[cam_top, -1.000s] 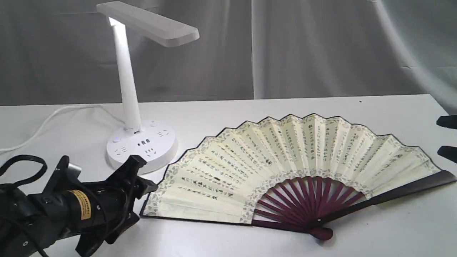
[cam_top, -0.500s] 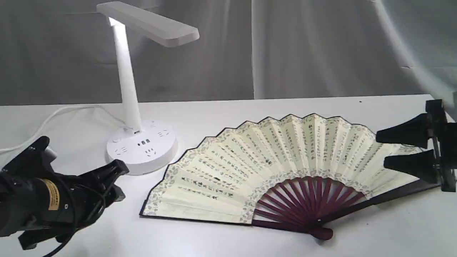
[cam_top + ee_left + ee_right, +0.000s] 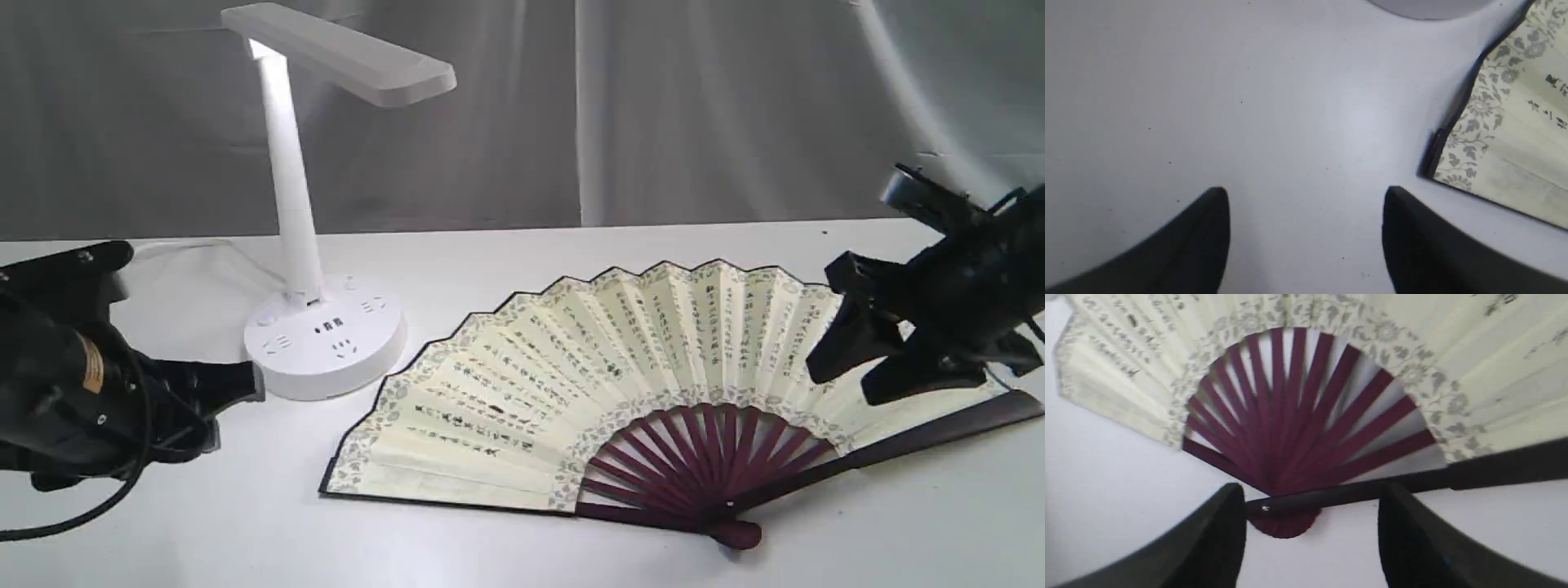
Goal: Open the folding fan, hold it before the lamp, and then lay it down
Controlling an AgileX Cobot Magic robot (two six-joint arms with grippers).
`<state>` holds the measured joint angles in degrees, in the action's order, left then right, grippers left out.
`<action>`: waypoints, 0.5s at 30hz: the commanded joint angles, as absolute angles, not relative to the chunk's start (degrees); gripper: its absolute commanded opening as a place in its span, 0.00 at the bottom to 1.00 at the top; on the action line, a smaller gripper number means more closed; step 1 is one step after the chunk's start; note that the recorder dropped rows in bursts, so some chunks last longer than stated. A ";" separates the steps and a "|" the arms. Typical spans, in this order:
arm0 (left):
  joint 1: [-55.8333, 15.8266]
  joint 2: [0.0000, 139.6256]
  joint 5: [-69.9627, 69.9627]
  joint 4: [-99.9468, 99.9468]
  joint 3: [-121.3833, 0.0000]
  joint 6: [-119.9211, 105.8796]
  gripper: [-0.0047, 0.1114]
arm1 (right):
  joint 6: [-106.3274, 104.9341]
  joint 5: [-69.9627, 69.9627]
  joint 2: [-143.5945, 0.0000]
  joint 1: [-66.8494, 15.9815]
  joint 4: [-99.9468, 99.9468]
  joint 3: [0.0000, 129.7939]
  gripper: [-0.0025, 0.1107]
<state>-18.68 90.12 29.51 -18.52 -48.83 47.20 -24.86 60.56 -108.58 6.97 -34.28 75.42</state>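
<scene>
1. Both black two-fingered pincers have moved since a second ago: the left pincer [image 3: 1305,196] drew back and the right pincer [image 3: 839,384] swung inward.
2. The flat white counter [image 3: 522,245] carries everything.
3. The pleated cream paper folding fan with maroon wooden ribs [image 3: 620,367] lies flat and fully spread. One corner is just beside the round base of the white desk lamp with the flat rectangular head [image 3: 286,163].
4. The right pincer hovers over the fan's end farthest from the lamp, spread wide and gripping nothing.
5. The left pincer sits near the lamp's base, opposite the fan, also wide apart and empty.
6. Withdrawing the empty pincers looks next. Keep clear of the dark wooden guard stick [image 3: 939,429] and the paper, and draw both pincers away slowly so the pleats stay spread.
</scene>
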 commanded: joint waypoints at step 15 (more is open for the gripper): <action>-12.80 89.65 41.89 -11.04 -61.28 27.74 0.24 | -1.03 65.10 -104.26 -0.92 0.36 77.71 0.41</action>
<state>-14.25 90.12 41.41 -12.38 -60.96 28.66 -1.35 63.87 -104.89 -0.62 -0.35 77.32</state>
